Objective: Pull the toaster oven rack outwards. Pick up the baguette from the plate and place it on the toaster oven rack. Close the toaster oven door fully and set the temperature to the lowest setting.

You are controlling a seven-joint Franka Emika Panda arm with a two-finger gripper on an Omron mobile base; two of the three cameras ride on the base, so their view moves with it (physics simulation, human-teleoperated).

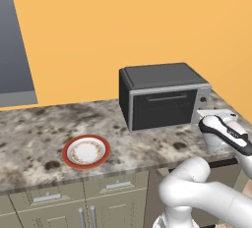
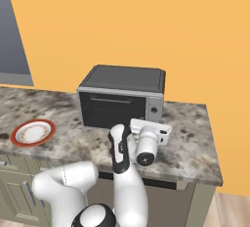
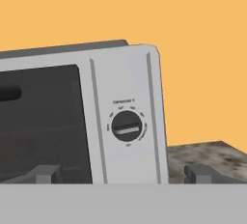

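The toaster oven stands at the back of the counter, right of centre. Its door is upright and shut against the silver frame, with the bar handle near the top. Dark glass hides the rack. My gripper is open and empty, level with the control strip. Its fingertips straddle the round dark knob from a short distance without touching it. The white hand hovers just before the oven's right front corner. The red-rimmed plate lies bare to the left; the baguette is out of view.
The speckled stone counter runs left from the oven and ends just right of it. Grey cabinet drawers sit below its front edge. A grey panel hangs on the orange wall at upper left.
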